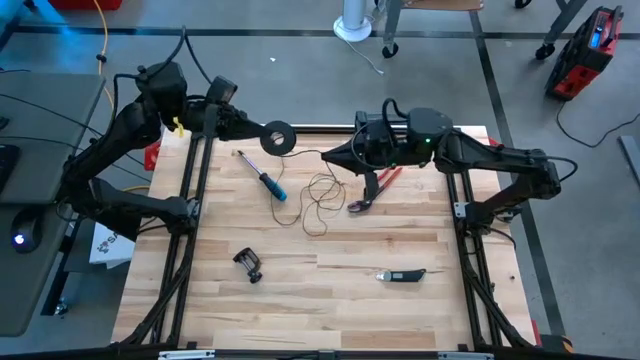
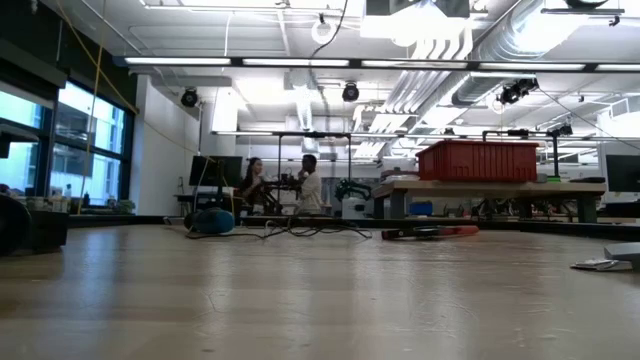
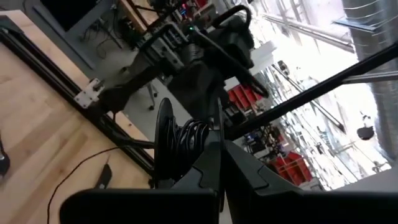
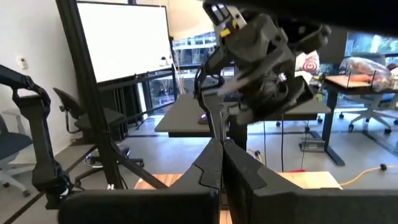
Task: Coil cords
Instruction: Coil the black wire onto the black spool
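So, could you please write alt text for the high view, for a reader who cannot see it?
Seen from above, the left gripper holds a small round black reel over the far side of a wooden table, facing the shut right gripper. A thin dark cord lies in loose loops mid-table, between a blue-handled screwdriver and red pliers.

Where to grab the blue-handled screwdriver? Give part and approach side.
Grip the screwdriver by its blue handle, the thickest part, from straight above, fingers closing across it. It lies flat and diagonal on the table; the metal shaft is thin, and the loose cord runs close by the handle's end.
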